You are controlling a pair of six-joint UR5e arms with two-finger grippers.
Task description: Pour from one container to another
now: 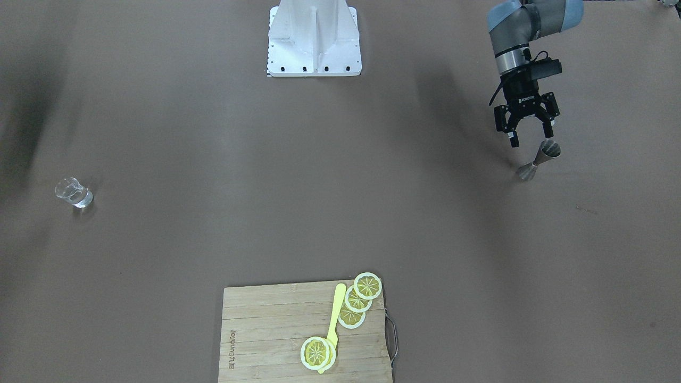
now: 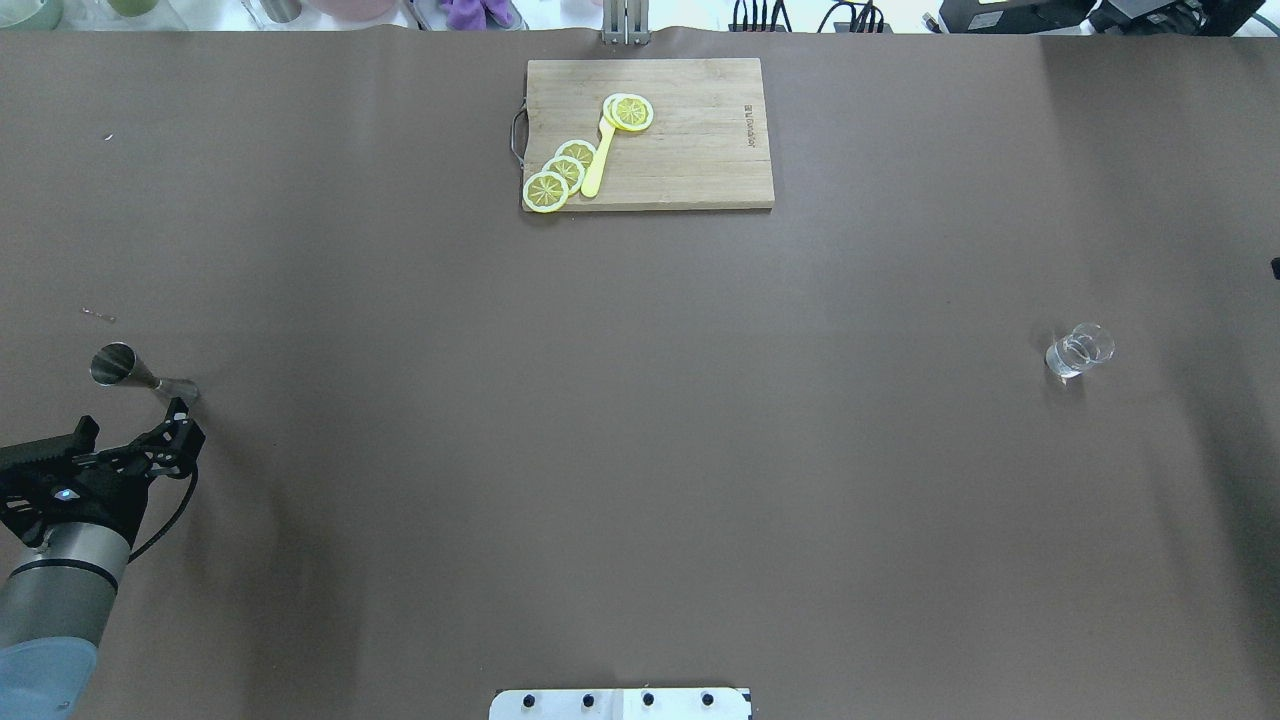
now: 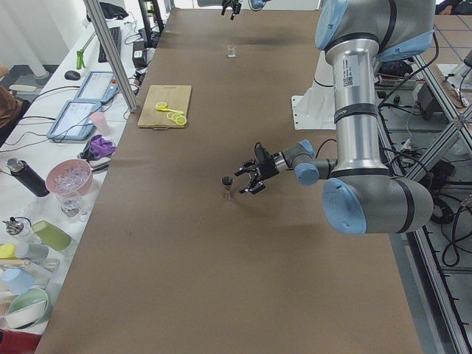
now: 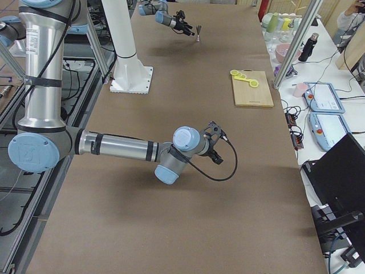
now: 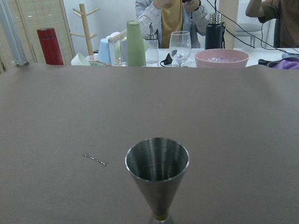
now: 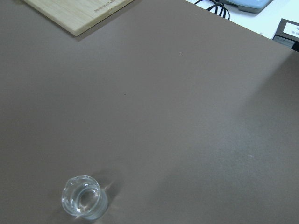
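Note:
A steel jigger (image 1: 540,158) stands upright near the table's end on my left side, also in the overhead view (image 2: 125,368). The left wrist view looks into the jigger's empty-looking cup (image 5: 157,163). My left gripper (image 1: 530,137) is open just short of it, level with it and not touching; from overhead, the left gripper (image 2: 135,418) is at the lower left. A small clear glass (image 1: 74,192) stands far across the table, low in the right wrist view (image 6: 84,198). My right gripper (image 4: 219,142) hovers near that end; it is open.
A wooden cutting board (image 2: 700,150) with lemon slices (image 2: 565,172) and a yellow utensil (image 2: 598,160) lies at the far middle edge. The white robot base (image 1: 314,37) is at the near edge. Cups, bottles and a pink bowl (image 5: 222,58) stand beyond the table's far edge, toward the left.

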